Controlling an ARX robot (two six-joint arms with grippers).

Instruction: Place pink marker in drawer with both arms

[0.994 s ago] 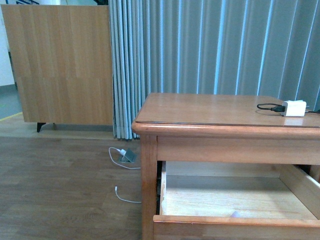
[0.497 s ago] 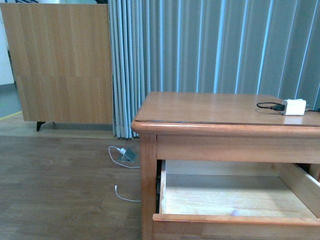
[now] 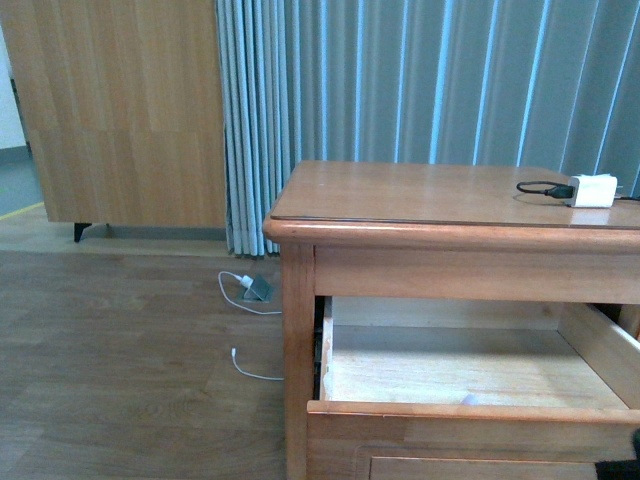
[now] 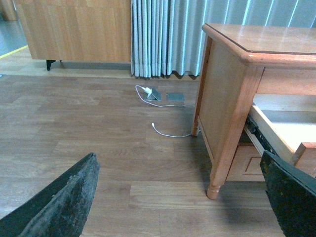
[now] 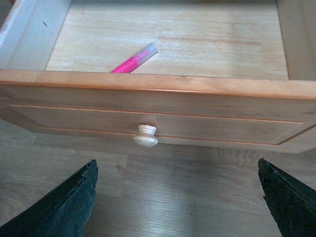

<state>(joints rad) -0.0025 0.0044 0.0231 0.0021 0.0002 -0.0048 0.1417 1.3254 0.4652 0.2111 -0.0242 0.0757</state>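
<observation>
Straight ahead of the right gripper (image 5: 177,161), just past the front board of the drawer (image 5: 222,87), lies the pink marker (image 5: 132,61), flat on the drawer floor. Its long axis runs slantwise to that board, with the pale end pointing deeper in and the pink end cut off behind the rim. This gripper stands wide open and holds nothing. Its two fingers flank the round knob (image 5: 146,136), which sits between them and a little ahead, with no contact.

The left gripper (image 4: 178,154) is also spread wide and empty. It faces the side of the nightstand (image 4: 224,98) from well apart, so the right arm is much the nearer to the drawer. With the marker inside and the drawer pulled out, the remaining step is probably to push it shut.

From the front, the marker is at most a pale speck at the rim, too small to be sure of.
</observation>
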